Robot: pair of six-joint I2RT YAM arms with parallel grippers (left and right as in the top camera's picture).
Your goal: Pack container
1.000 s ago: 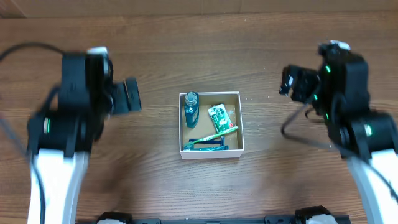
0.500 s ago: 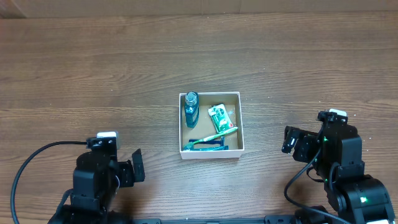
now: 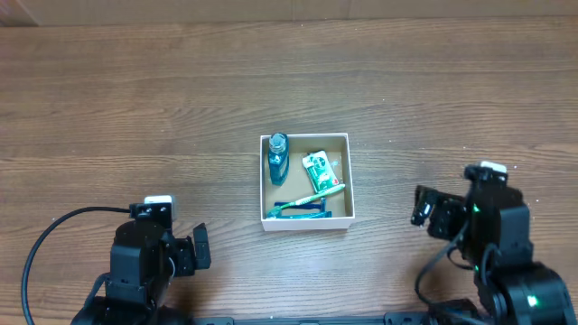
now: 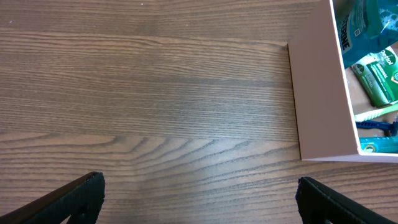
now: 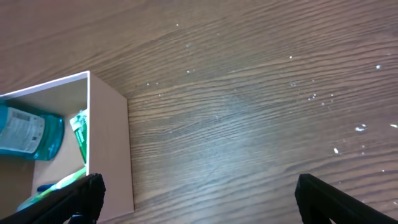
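Observation:
The container (image 3: 306, 221), a shallow white-walled box with a brown inside, sits mid-table. It holds a blue bottle (image 3: 276, 158), a green packet (image 3: 318, 171), a green toothbrush (image 3: 307, 200) and a blue razor (image 3: 312, 212). My left gripper (image 3: 199, 246) is open and empty at the near left, well away from the box. My right gripper (image 3: 421, 206) is open and empty at the near right. The box wall shows in the left wrist view (image 4: 318, 106) and the right wrist view (image 5: 109, 149).
The wooden table (image 3: 135, 108) has nothing else on it. A black cable (image 3: 45, 239) loops beside the left arm. A pale strip (image 3: 181, 9) runs along the far edge of the table.
Both arms pulled back from mid-table height to the near edge over the last second; since half a second ago they have barely shifted. The box and its contents have not moved.

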